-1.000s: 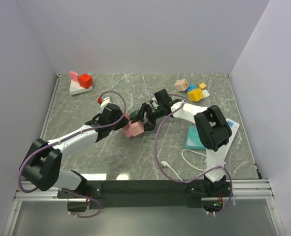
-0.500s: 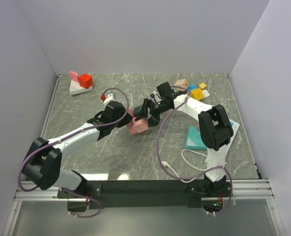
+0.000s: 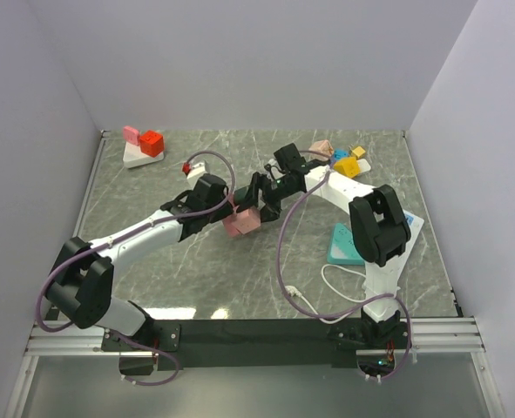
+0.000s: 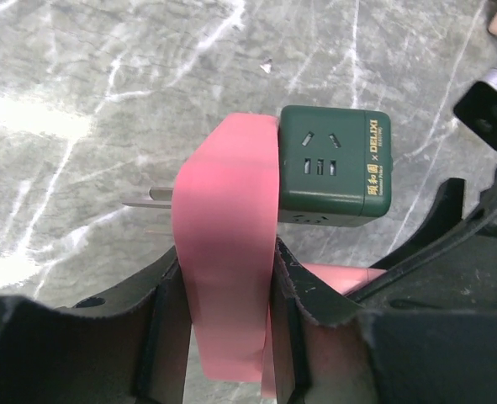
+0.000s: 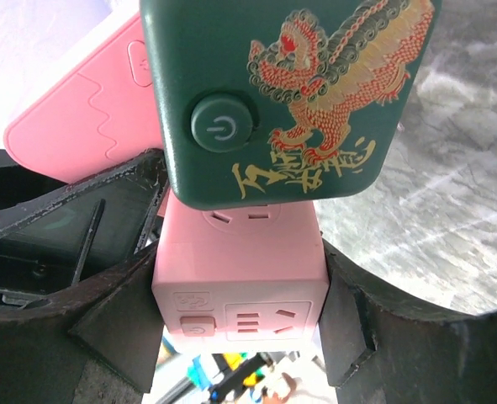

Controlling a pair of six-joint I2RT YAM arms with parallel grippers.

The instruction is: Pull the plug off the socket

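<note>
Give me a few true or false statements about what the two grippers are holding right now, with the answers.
1. The left gripper grips a pink adapter. True.
2. The right gripper is empty. False: it clamps a pink cube socket.
3. The green cube bears a dragon design. True.
4. The green cube stands apart from the pink pieces. False: it sits against the pink adapter.

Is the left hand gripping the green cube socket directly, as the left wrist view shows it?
No, the left hand clamps the pink adapter, and the green cube socket sits farther out against that adapter's side.
</note>
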